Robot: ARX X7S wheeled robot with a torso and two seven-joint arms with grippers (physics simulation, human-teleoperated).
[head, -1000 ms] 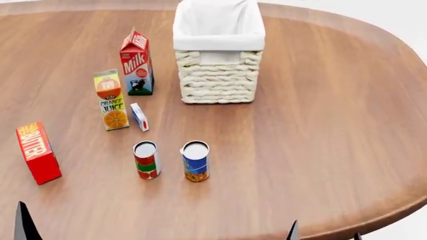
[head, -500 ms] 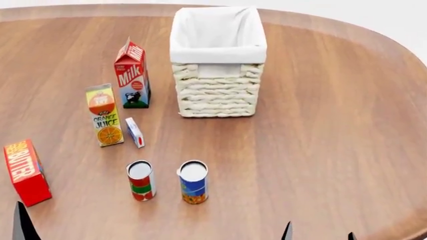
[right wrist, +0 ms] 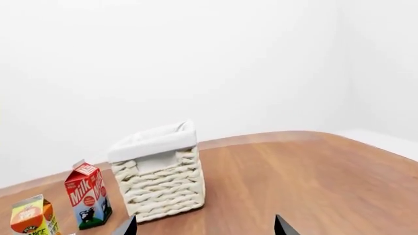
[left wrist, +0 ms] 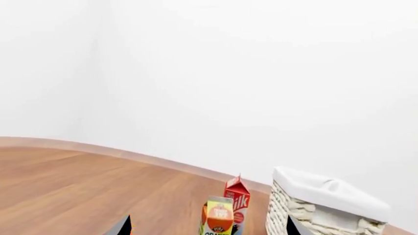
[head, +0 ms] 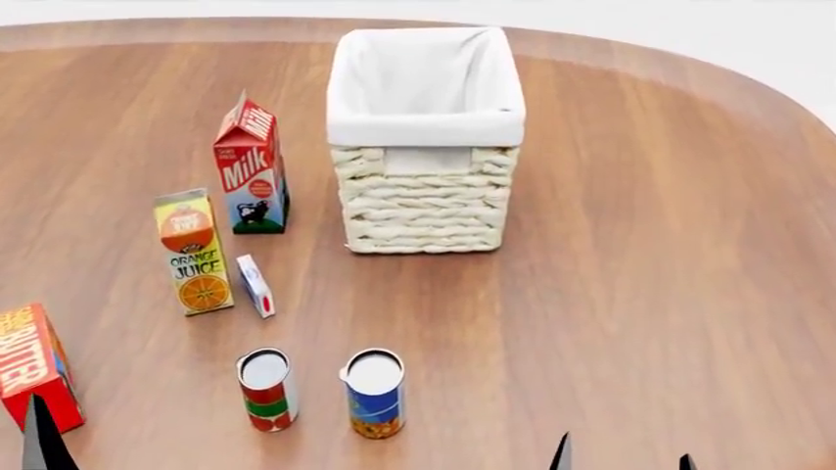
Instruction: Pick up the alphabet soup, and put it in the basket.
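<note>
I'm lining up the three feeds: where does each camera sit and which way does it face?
Head view: high, looking down on the table, cans and basket; tool tips at the bottom edge.
Left wrist view: low on the left arm, facing the milk carton, juice and basket; fingertips show.
Right wrist view: low on the right arm, facing the basket; fingertips show.
All three share the basket.

the table (head: 653,294) shows a smooth brown wood grain with a soft satin sheen. the basket (head: 425,201) is rough cream woven wicker, lined with matt white cloth folded over its rim. the alphabet soup (head: 375,394) carries a glossy blue printed label under a flat silver-white metal-look top. the milk carton (head: 250,166) looks like printed paperboard.
</note>
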